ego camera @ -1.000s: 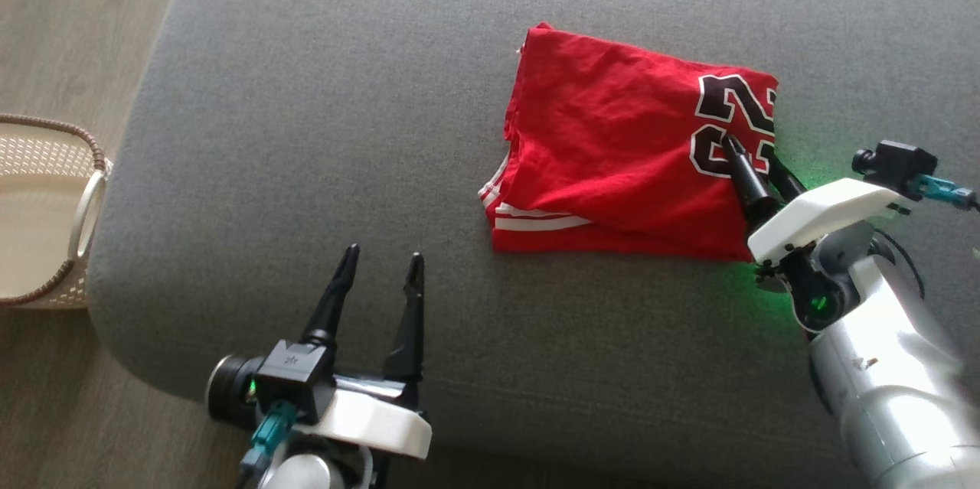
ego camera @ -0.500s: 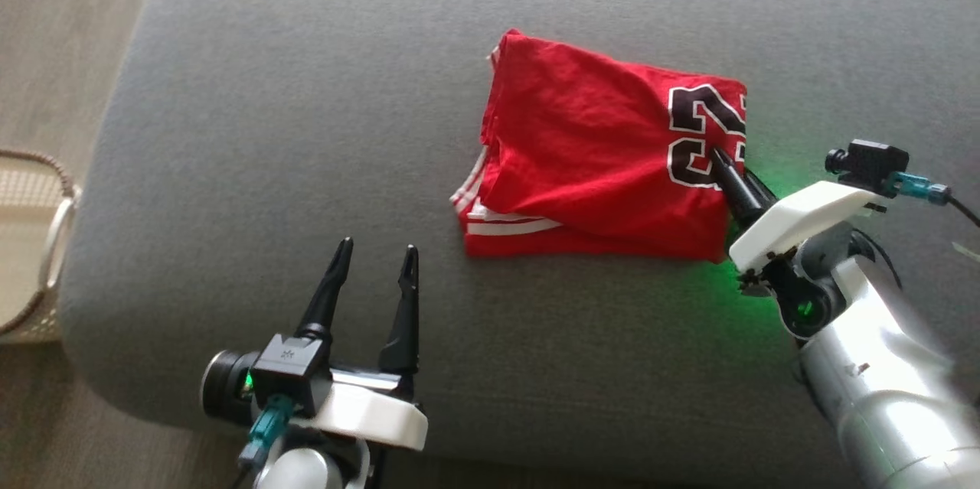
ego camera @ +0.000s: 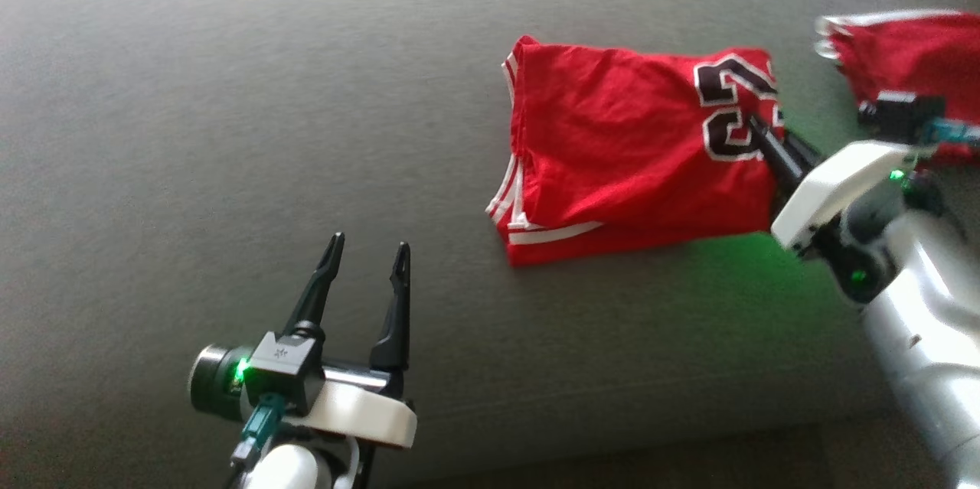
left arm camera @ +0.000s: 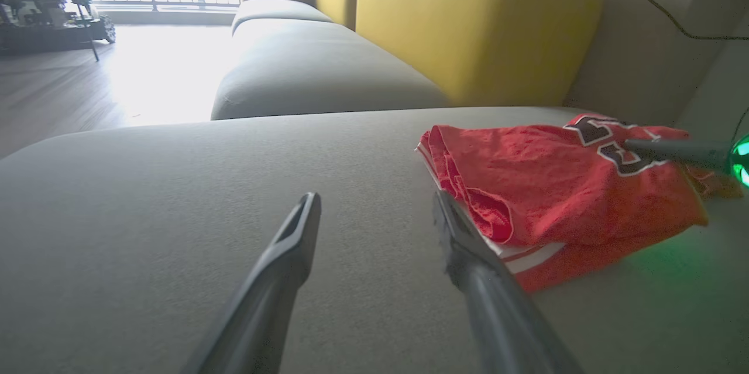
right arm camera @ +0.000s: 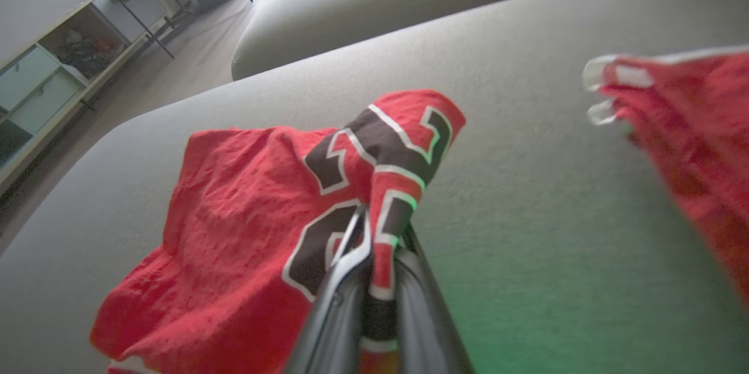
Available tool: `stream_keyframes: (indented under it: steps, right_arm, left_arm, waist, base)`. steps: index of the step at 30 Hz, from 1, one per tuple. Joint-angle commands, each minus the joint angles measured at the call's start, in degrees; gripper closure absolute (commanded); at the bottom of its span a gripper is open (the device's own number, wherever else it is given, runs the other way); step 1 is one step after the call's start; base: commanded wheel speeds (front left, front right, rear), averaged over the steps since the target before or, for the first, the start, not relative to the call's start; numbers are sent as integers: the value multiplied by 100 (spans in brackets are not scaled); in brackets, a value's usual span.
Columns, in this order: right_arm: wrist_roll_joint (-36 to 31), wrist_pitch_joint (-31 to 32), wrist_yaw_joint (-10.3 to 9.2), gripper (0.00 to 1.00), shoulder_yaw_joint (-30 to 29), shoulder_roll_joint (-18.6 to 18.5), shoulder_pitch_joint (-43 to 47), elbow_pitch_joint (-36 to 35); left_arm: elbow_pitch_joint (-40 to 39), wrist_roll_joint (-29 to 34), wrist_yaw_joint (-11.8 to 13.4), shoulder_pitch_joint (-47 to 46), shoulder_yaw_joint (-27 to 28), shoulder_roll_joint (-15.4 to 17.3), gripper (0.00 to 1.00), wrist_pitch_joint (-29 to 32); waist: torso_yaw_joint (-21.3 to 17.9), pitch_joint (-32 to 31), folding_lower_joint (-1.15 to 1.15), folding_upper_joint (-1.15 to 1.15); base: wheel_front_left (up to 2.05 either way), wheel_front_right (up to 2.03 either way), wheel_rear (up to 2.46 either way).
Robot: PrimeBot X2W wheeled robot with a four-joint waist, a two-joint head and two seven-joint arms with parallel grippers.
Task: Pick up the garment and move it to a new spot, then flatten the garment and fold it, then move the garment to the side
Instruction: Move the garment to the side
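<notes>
A red garment (ego camera: 612, 160) with white stripes and a black number lies folded on the grey sofa cushion (ego camera: 230, 129), right of centre. My right gripper (ego camera: 758, 128) is shut on the garment's right edge by the number. In the right wrist view the pinched fold (right arm camera: 383, 187) stands up between that gripper's (right arm camera: 380, 233) fingers. My left gripper (ego camera: 369, 246) hovers open over bare cushion at the lower left, clear of the cloth. In the left wrist view the garment (left arm camera: 544, 181) lies just right of my open left gripper (left arm camera: 375, 198).
A second red cloth with white trim (ego camera: 911, 53) lies on the cushion at the far right, close behind my right wrist. A yellow backrest (left arm camera: 480, 23) rises behind the cushion. Another grey seat (left arm camera: 310, 69) and wooden floor lie beyond to the left.
The head camera has swung right, so the basket has left the picture and the second red cloth has come in. My right gripper has shut on the garment's edge and raised it slightly.
</notes>
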Motion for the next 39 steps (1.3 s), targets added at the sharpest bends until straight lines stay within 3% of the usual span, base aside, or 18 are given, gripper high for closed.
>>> stream_keyframes:
  steps: [1,8,14,23,32,33,34,39]
  right_arm:
    - [-153,74,0,100,132,-215,-281,-266]
    - [-702,134,0,100,200,-742,-926,-523]
    - [-1338,45,0,100,38,-1185,-1415,-573]
    - [-1978,-46,0,100,-459,-1706,-1739,-378]
    - [-2442,-213,0,100,-845,-1780,-1892,-25]
    - [-2544,-230,0,73,-900,-1780,-1897,40]
    - [-2639,-256,0,0,-966,-1791,-1903,123]
    - [-3233,-525,0,0,-1444,-1731,-1923,475]
  left_arm:
    - [-169,96,-51,-148,238,-21,0,-69]
    - [-175,288,-211,-384,314,20,0,-69]
    - [-166,370,-288,-527,380,64,0,-69]
    - [-149,425,-376,-690,408,73,0,-69]
    - [-119,438,-430,-760,442,81,0,-69]
    - [-115,438,-432,-761,439,79,0,-69]
    - [-111,437,-433,-760,436,77,0,-69]
    - [-72,420,-423,-708,446,67,0,-69]
  waist:
    - [-516,126,0,0]
    - [-1047,575,0,0]
    - [-1259,836,0,0]
    - [-1218,1039,0,0]
    - [-1074,1089,0,0]
    - [-1055,1085,0,0]
    - [-1035,1080,0,0]
    - [-968,974,0,0]
  base:
    - [0,0,0]
    - [0,0,0]
    - [0,0,0]
    - [0,0,0]
    - [0,0,0]
    - [0,0,0]
    - [0,0,0]
    - [0,0,0]
